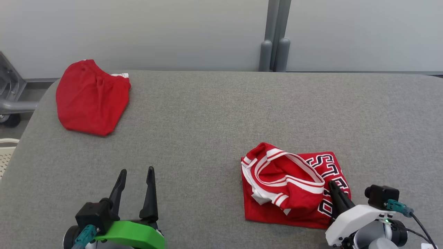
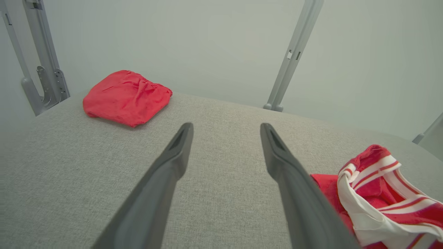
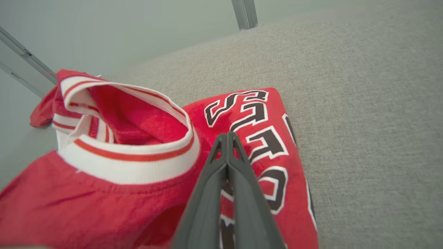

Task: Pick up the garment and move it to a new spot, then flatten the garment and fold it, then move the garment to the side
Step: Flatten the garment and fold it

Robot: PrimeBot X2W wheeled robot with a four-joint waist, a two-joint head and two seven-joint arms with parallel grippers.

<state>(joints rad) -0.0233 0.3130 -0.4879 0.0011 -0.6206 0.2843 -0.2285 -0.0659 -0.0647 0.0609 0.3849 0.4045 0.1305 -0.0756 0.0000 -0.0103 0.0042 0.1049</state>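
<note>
Lying crumpled at the right front of the grey cloth-covered table (image 1: 214,117), the red knit jersey with white-striped trim (image 1: 287,186) is looking soft, light and floppy. The right gripper (image 1: 331,184) is sitting clenched on its black lettering (image 3: 266,138), though whether it is pinching cloth is unclear; the left gripper (image 1: 136,172) is hanging spread. The ribbed collar (image 3: 138,154) is likely offering the surest hold.

jersey (image 1: 277,169) lettering partly behind right gripper (image 1: 331,183), basket (image 1: 6,152) cut by edge

Head view high above the bench (image 1: 214,114), left wrist low, facing the wall (image 2: 207,41), right wrist close on the jersey (image 3: 86,200), which all three share
</note>
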